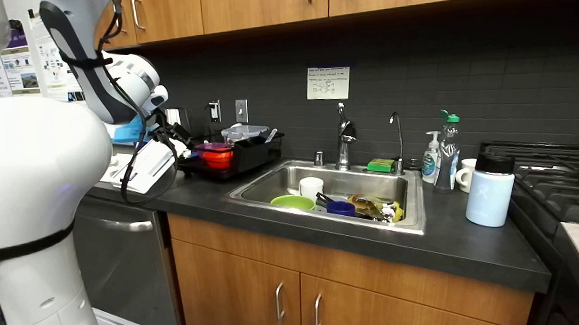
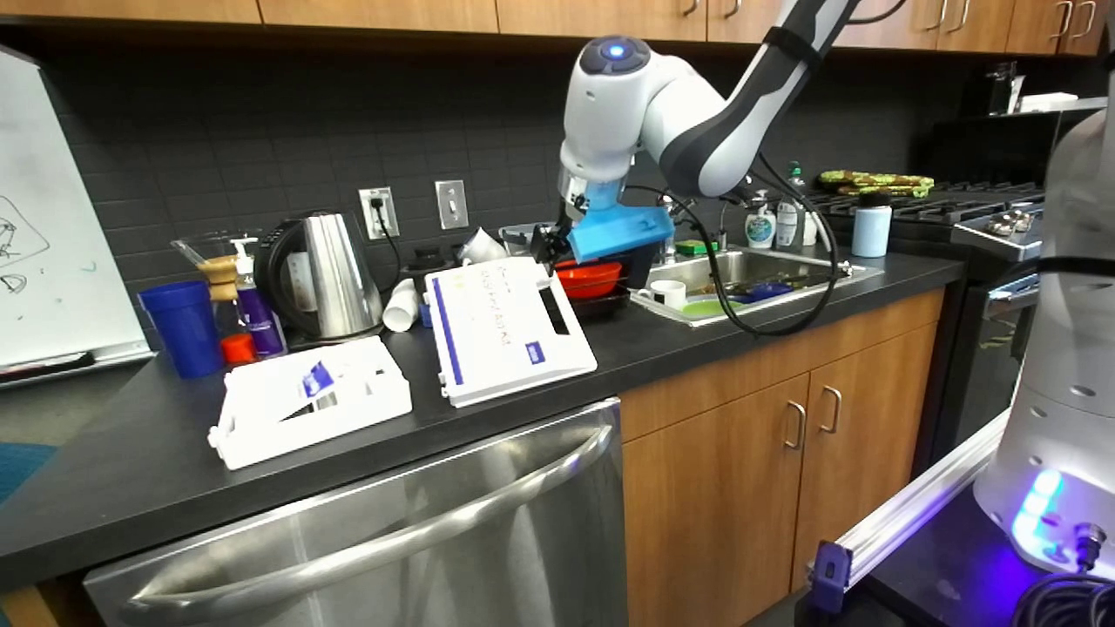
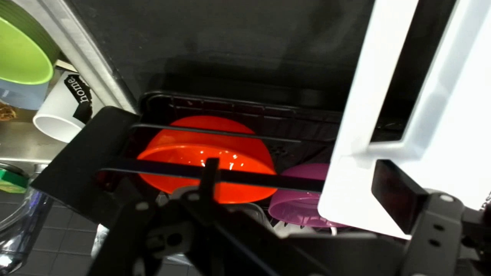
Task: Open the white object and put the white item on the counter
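Observation:
The white object is a flat white first-aid case, apart in two halves on the dark counter. One half, with a handle slot and printing, is the white panel, tilted up by the dish rack. The other half is an open tray holding white and blue items. Whether the halves are joined is unclear. My gripper is open, its fingers wide apart. The panel's corner shows beside the right finger; contact is unclear. In both exterior views, the gripper is at the panel's top edge.
A black dish rack with red bowls and a purple bowl lies under the gripper. The steel sink holds dishes. A kettle, a blue cup and a white cylinder stand behind the tray.

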